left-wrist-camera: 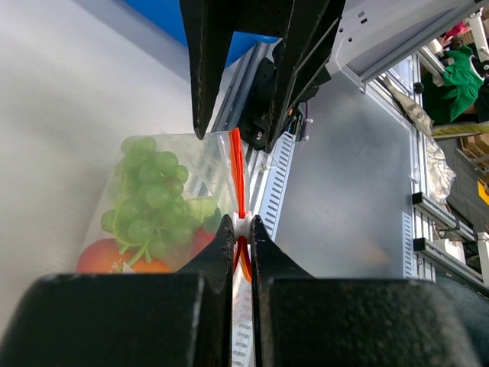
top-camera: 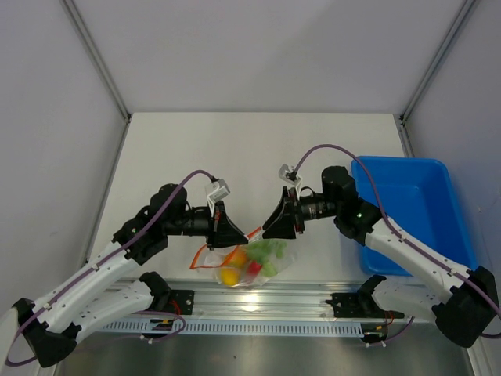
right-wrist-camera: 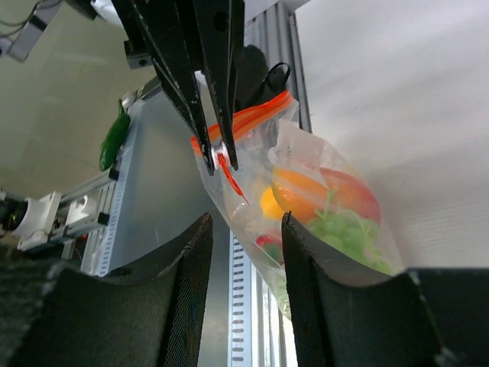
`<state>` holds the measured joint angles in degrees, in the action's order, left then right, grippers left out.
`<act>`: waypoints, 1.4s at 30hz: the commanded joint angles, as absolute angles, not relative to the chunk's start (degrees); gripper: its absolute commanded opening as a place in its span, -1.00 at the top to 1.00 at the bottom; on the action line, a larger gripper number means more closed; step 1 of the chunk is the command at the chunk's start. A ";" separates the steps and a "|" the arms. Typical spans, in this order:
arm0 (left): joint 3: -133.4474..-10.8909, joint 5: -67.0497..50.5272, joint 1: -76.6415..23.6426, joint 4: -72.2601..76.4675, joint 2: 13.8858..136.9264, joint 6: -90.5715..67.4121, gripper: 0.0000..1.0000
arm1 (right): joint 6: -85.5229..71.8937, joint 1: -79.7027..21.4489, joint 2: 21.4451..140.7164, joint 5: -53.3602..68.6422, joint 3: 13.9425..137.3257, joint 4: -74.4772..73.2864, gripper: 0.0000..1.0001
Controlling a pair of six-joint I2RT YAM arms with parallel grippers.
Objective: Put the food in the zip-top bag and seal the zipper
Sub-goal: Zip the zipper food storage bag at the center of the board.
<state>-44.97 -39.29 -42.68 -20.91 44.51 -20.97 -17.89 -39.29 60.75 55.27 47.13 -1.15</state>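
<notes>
The zip-top bag (top-camera: 244,265) hangs clear of the table between both grippers, with the food inside it. In the right wrist view the bag (right-wrist-camera: 306,164) holds an orange-yellow fruit (right-wrist-camera: 296,188), a green bunch (right-wrist-camera: 344,229) and a red piece (right-wrist-camera: 269,240). My left gripper (top-camera: 236,233) is shut on the white slider of the orange-red zipper (left-wrist-camera: 238,176). My right gripper (top-camera: 270,227) is open, its jaws on either side of the bag's far end (right-wrist-camera: 246,219). The white-and-pale-green vegetable does not show.
A blue plastic bin (top-camera: 415,211) stands at the right of the table. A metal rail (top-camera: 258,301) with the arm bases runs along the near edge, just below the hanging bag.
</notes>
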 commanded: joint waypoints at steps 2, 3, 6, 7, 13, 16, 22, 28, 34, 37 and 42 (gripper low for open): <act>-46.14 -41.66 -42.63 -18.20 44.38 -21.79 0.99 | -13.98 -40.25 62.93 58.54 51.15 -1.76 0.11; -45.97 -41.92 -42.63 -17.41 44.47 -22.06 0.99 | -13.97 -40.34 63.19 58.88 51.33 -0.89 0.11; -46.23 -42.54 -42.71 -16.79 44.82 -22.41 0.99 | -13.80 -40.78 65.03 61.24 52.38 -0.70 0.14; -46.32 -42.63 -42.63 -16.79 45.00 -22.33 0.99 | -13.71 -40.87 65.56 61.96 52.82 -0.70 0.15; -47.37 -42.54 -42.71 -17.14 45.26 -21.97 0.99 | -11.34 -42.63 68.82 66.00 55.20 -1.76 0.24; -47.55 -42.54 -42.63 -17.23 45.44 -21.80 0.99 | -11.16 -43.06 69.78 67.06 55.28 -1.49 0.38; -47.55 -42.45 -42.54 -17.23 45.79 -21.45 0.99 | -10.11 -43.59 71.10 70.13 55.37 -2.46 0.52; -47.99 -42.80 -42.54 -17.14 46.32 -21.45 0.99 | -9.23 -43.86 72.94 70.49 56.86 -3.86 0.52; -47.90 -42.89 -42.54 -17.14 46.41 -21.36 0.99 | -6.68 -45.00 75.06 69.96 59.06 -7.64 0.59; -47.81 -42.71 -42.54 -17.22 46.32 -21.27 0.99 | -5.10 -45.35 75.85 68.91 59.85 -9.67 0.76; -47.81 -42.63 -42.45 -17.58 46.32 -21.09 0.99 | -4.04 -45.53 75.94 65.22 60.64 -11.34 1.00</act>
